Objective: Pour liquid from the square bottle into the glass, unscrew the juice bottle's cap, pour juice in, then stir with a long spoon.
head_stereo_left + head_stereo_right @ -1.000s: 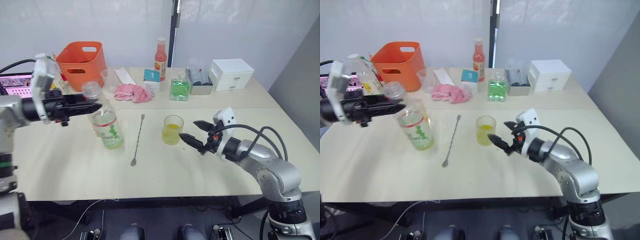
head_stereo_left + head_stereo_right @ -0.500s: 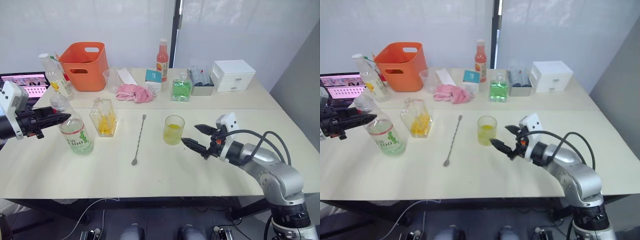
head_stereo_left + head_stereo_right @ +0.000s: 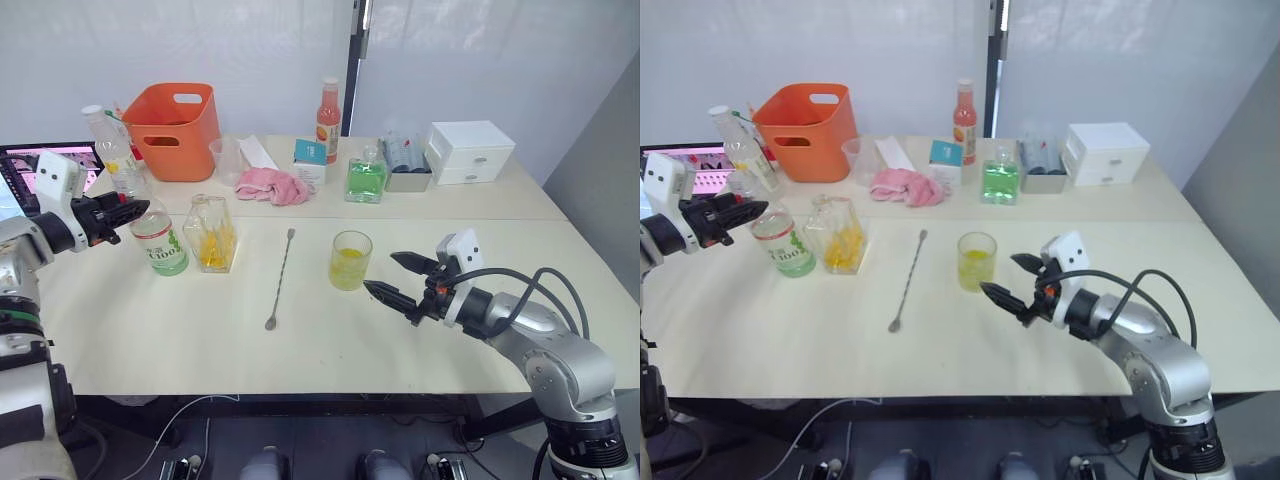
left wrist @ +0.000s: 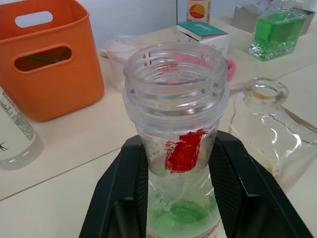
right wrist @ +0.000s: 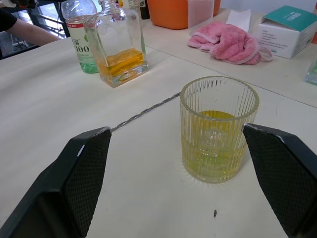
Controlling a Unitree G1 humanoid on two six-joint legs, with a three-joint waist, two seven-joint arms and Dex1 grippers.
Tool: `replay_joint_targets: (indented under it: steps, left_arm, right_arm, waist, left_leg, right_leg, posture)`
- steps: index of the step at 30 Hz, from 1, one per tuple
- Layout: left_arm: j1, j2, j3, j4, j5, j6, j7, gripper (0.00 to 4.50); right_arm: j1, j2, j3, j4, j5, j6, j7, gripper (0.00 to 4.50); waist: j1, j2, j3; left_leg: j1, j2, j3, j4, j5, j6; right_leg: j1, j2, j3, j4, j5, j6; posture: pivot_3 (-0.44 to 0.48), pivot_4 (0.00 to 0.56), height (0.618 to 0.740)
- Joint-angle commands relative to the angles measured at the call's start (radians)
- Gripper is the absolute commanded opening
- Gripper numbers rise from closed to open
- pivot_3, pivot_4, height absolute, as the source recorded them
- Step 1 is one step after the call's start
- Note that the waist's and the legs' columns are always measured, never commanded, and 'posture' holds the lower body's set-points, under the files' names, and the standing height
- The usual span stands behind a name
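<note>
We've got left fingers [image 4: 178, 198] clamped on the uncapped juice bottle [image 3: 160, 240], left of the glass [image 3: 349, 260]; right fingers [image 3: 400, 280] spread just right of it, not touching it.

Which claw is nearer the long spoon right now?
Right. The right claw hangs open past the glass from the long spoon; the left claw grips the juice bottle farther off.

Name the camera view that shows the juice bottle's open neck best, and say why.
The left wrist view: the juice bottle sits between the left gripper's jaws, its capless threaded neck seen close. The eye views show it whole but small; the right wrist view shows it behind the square bottle.
</note>
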Motion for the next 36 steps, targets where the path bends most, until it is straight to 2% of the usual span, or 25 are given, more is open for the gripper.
replay_joint_targets:
  steps: [1,4,6,13,18,23,28,31,34,36]
  left_arm:
    - [-0.046,0.006,0.006,0.044,0.011,-0.029,0.01,1.4]
    - [-0.064,0.004,0.007,0.06,0.008,-0.027,-0.006,1.4]
    - [-0.073,0.005,0.012,0.063,0.001,-0.019,-0.018,2.28]
    - [-0.056,0.037,0.039,0.028,-0.025,0.004,-0.068,4.48]
    - [0.016,0.095,0.085,-0.036,-0.074,0.058,-0.134,4.48]
    - [0.175,0.181,0.16,-0.138,-0.153,0.158,-0.242,4.48]
    - [0.394,0.231,0.254,-0.202,-0.183,0.159,-0.292,4.48]
    - [0.512,0.22,0.31,-0.257,-0.211,0.147,-0.312,4.48]
    - [0.69,0.165,0.345,-0.335,-0.181,0.052,-0.277,4.48]
    - [0.763,0.122,0.385,-0.399,-0.203,0.055,-0.247,4.48]
  right_arm:
    - [-0.009,-0.006,-0.026,-0.038,0.019,-0.002,-0.011,4.47]
    - [-0.01,-0.006,-0.028,-0.039,0.02,0.001,-0.019,4.47]
    - [-0.012,-0.006,-0.03,-0.038,0.021,0.003,-0.024,4.5]
    - [-0.016,-0.009,-0.034,-0.04,0.024,0.005,-0.035,4.5]
    - [-0.008,-0.036,-0.074,-0.052,0.049,0.02,-0.028,4.5]
    - [0.037,-0.103,-0.173,-0.027,0.081,0.021,0.006,4.5]
    - [0.108,-0.154,-0.312,0.036,0.117,0.005,0.053,4.5]
    - [0.176,-0.172,-0.383,0.059,0.123,-0.005,0.083,4.5]
    - [0.302,-0.188,-0.496,0.094,0.118,-0.028,0.12,4.5]
    - [0.369,-0.194,-0.548,0.121,0.114,-0.047,0.141,4.5]
  waist:
    - [-0.001,0.0,0.0]
    - [-0.001,0.0,0.0]
    - [0.0,0.0,0.0]
    - [-0.002,0.0,0.0]
    - [-0.009,0.0,0.0]
    - [-0.02,0.0,0.0]
    - [-0.019,0.0,0.0]
    - [-0.013,0.0,0.0]
    - [-0.008,0.0,0.0]
    - [-0.005,0.0,0.0]
  left_leg:
    - [0.0,0.0,0.0,0.0,0.0,0.0]
    - [0.0,0.0,0.0,0.0,0.0,0.0]
    - [0.0,0.0,0.0,0.0,0.0,0.0]
    - [0.0,0.0,0.0,0.0,0.0,0.0]
    - [0.0,0.0,0.0,-0.001,0.0,0.0]
    - [0.0,0.001,0.0,-0.002,0.0,0.0]
    - [0.001,0.001,0.0,-0.002,0.0,0.0]
    - [0.002,0.002,0.001,-0.002,0.0,0.0]
    - [0.002,0.002,0.001,-0.003,0.0,0.0]
    - [0.004,0.002,0.001,-0.004,-0.001,0.001]
  right_leg:
    - [0.0,0.0,0.0,0.0,0.0,0.0]
    - [0.0,0.0,0.0,0.0,0.0,0.0]
    - [0.0,0.0,0.0,0.0,0.0,0.0]
    - [0.0,0.0,0.0,0.0,0.0,0.0]
    - [0.0,0.0,0.0,0.0,0.0,0.0]
    - [-0.001,-0.001,0.0,-0.001,0.0,0.0]
    - [0.0,-0.001,0.0,-0.001,0.0,0.0]
    - [0.0,-0.002,0.0,-0.001,0.0,0.0]
    - [0.001,-0.003,0.0,-0.001,0.0,-0.001]
    - [0.001,-0.005,0.001,-0.002,0.0,-0.001]
  posture:
    - [0.0,0.15,0.715]
    - [0.0,0.15,0.715]
    - [0.0,0.15,0.715]
    - [0.0,0.15,0.715]
    - [0.0,0.15,0.715]
    - [0.0,0.15,0.715]
    - [0.0,0.15,0.715]
    - [0.0,0.15,0.715]
    - [0.0,0.15,0.715]
    - [0.0,0.15,0.715]
